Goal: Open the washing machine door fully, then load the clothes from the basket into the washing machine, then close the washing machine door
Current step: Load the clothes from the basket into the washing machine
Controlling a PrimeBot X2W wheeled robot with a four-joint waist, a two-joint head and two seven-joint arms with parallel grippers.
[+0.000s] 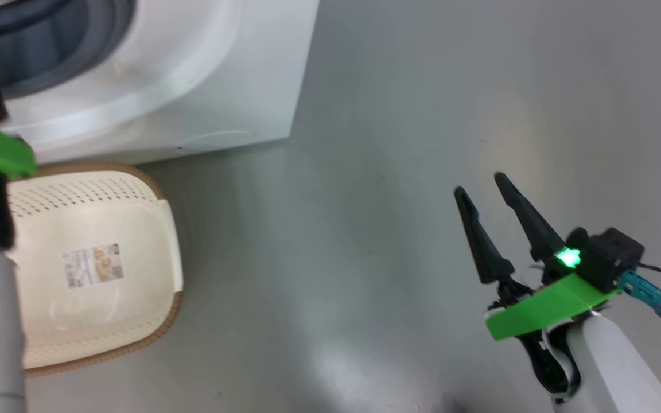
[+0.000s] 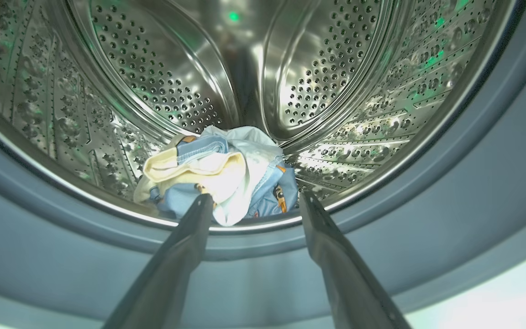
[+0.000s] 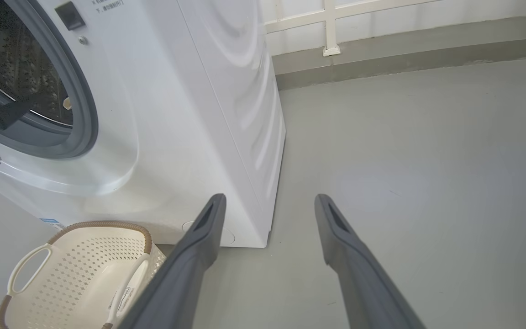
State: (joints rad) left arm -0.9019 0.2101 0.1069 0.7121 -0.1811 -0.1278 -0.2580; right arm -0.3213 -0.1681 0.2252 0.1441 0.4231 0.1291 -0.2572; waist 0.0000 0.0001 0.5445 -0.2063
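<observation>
Now clothes (image 2: 219,176) inside washing machine (image 2: 381,114).

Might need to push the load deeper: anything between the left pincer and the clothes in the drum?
Nothing visible. The open left pincer points straight at the clothes, lying just inside the drum.

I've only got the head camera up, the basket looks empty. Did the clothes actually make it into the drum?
Observer: Yes. The left wrist view shows the clothes bunched low in the drum, near its front lip.
Operator: Is the left gripper gripping them?
Observer: No, the left gripper is open, fingers spread, pointing at the bundle.
Operator: What's beyond the washing machine?
Observer: The right wrist view shows a low kerb with a white railing.
</observation>
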